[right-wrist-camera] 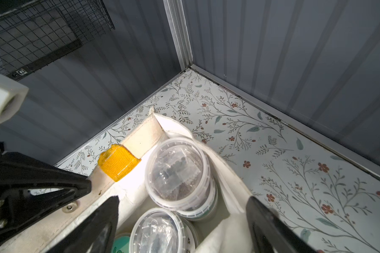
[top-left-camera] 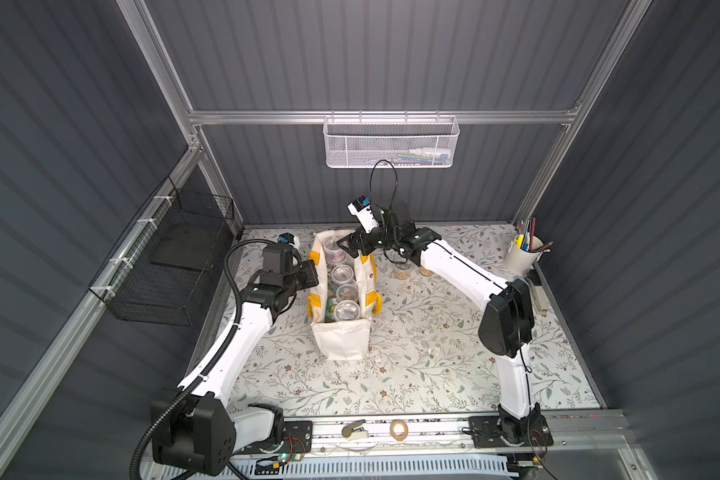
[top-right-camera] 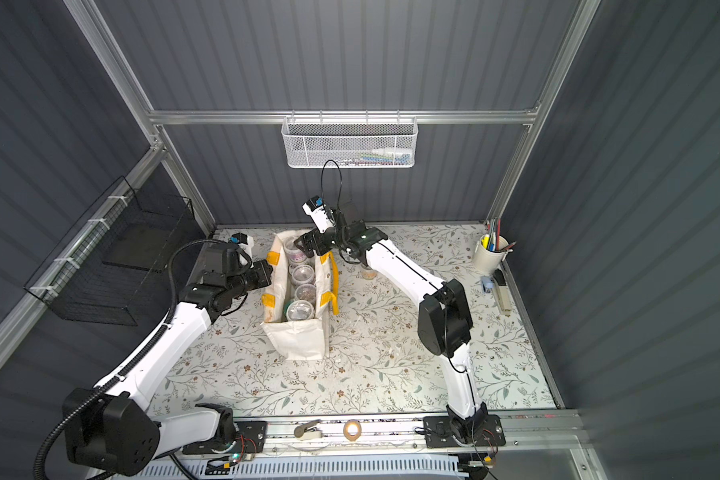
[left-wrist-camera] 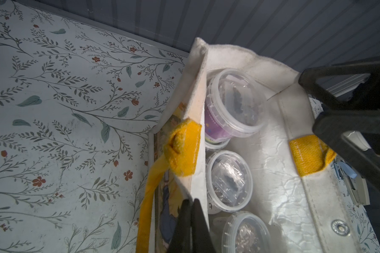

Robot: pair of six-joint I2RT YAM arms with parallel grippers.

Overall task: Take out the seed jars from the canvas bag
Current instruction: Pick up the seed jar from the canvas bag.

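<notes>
The floral-papered table [top-left-camera: 412, 374] fills the floor of the grey-walled cell. A black wire basket [top-left-camera: 167, 257] hangs on the left wall and a white mesh basket [top-left-camera: 391, 141] hangs from the rear rail. The canvas bag [top-left-camera: 341, 340] stands upright near the middle of the table, slightly left of centre, with its mouth open upward and its yellow handles drooping down the outside of both long walls. The left gripper [left-wrist-camera: 192, 201] reaches in from the bag's left side, its jaws pressed together on the rim of that long wall, pinching the canvas. The right gripper [right-wrist-camera: 182, 199] hangs over the far end of the bag's mouth with its jaws spread wide and nothing between them but air; in the right wrist view they stand on either side of the top jar without touching it. A white pen cup [top-left-camera: 522, 253] sits in the far right corner of the table. Most of the seed jars [top-left-camera: 346, 291] lie inside the bag, stacked in a row along its length, and a purple-labelled jar [left-wrist-camera: 230, 103] is at the far end. Two small jars [top-left-camera: 402, 272] stand on the table just right of the bag, partly hidden under the right arm. A tape roll [top-left-camera: 398, 429] lies on the front rail.
</notes>
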